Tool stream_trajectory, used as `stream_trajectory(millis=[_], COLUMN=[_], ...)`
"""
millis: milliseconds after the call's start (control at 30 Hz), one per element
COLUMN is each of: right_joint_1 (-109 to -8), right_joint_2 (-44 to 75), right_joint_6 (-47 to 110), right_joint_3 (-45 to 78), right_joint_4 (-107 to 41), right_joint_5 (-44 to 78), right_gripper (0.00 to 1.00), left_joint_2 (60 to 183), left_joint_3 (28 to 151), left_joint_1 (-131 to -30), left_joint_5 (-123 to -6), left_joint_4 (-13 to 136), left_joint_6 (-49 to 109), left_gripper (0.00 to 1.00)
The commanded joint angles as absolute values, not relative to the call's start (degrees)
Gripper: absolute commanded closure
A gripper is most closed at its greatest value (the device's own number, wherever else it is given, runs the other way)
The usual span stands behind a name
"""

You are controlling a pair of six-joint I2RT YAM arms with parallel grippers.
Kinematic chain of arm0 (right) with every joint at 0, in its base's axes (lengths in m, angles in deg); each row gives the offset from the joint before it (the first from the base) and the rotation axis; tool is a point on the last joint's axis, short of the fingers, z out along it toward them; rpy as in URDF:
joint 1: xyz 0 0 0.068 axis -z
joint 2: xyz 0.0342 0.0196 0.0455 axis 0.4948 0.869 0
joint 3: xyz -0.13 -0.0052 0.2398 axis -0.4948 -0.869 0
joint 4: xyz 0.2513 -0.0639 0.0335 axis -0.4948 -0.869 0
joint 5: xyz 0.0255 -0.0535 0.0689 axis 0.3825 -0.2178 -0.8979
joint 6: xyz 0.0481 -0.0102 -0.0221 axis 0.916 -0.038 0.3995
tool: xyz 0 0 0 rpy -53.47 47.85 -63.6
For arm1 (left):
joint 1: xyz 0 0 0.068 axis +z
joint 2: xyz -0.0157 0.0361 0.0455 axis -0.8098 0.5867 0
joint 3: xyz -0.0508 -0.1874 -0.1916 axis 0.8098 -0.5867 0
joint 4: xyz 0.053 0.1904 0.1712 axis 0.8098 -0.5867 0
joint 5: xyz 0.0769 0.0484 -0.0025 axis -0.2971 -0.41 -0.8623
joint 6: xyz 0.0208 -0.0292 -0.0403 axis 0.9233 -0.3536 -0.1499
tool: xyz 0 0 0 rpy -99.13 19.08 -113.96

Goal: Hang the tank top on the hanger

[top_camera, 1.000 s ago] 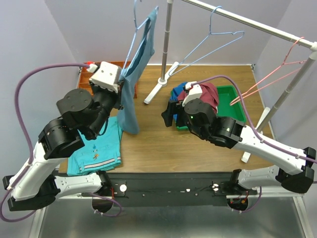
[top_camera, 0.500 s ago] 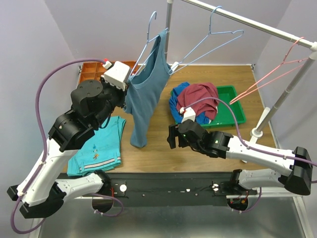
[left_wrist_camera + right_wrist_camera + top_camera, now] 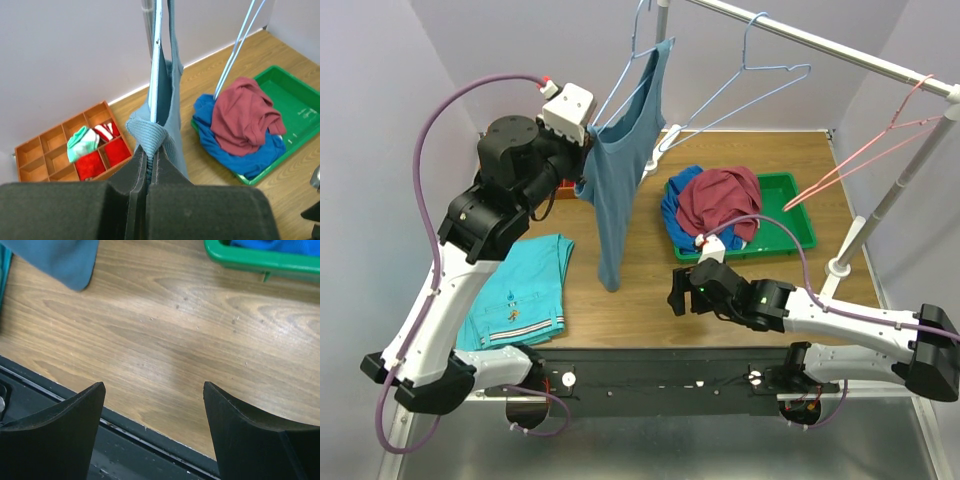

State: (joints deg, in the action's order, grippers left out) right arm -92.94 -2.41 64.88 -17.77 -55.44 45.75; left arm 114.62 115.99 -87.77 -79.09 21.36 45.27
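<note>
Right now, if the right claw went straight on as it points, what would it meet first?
Likely the wooden table near its front edge; nothing shows between it and the open right claw.

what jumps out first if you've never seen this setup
A slate-blue tank top hangs high at centre-left, draped on a light-blue hanger and pinched by the left claw. To its right, a green tray holds a heaped maroon shirt; the right claw gapes empty, low over the table near its front edge.
</note>
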Motion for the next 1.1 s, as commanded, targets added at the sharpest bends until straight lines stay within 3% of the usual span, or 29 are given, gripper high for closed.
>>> stream_trajectory(millis=[0,200,600,1067], right_joint_1=[-93.2,-93.2,-93.2,-93.2], right_joint_2=[-3.9,-4.3,-2.7,-3.0], right_joint_6=[67.0,67.5,67.5,67.9], right_joint_3=[-19.1,-19.4,-20.5,-21.0], right_joint_4=[-55.4,-56.1,-55.0,-55.3], right_joint_5=[44.9,44.8,43.9,42.6], right_gripper=[0.13,0.13,0.13,0.13], left_joint_2=[117.6,120.9,117.1,124.8], left_joint_3=[123.7,128.9,119.2,123.9], left_joint_1=[-86.4,-85.9,-85.5,-83.2], left_joint_5=[-74.5,-73.5,-74.6,-72.9], left_joint_4=[26.4,25.2,29.0,30.7], left_joint_6=[45.8,45.8,44.8,46.8], left_gripper=[1.0,1.0,1.0,1.0])
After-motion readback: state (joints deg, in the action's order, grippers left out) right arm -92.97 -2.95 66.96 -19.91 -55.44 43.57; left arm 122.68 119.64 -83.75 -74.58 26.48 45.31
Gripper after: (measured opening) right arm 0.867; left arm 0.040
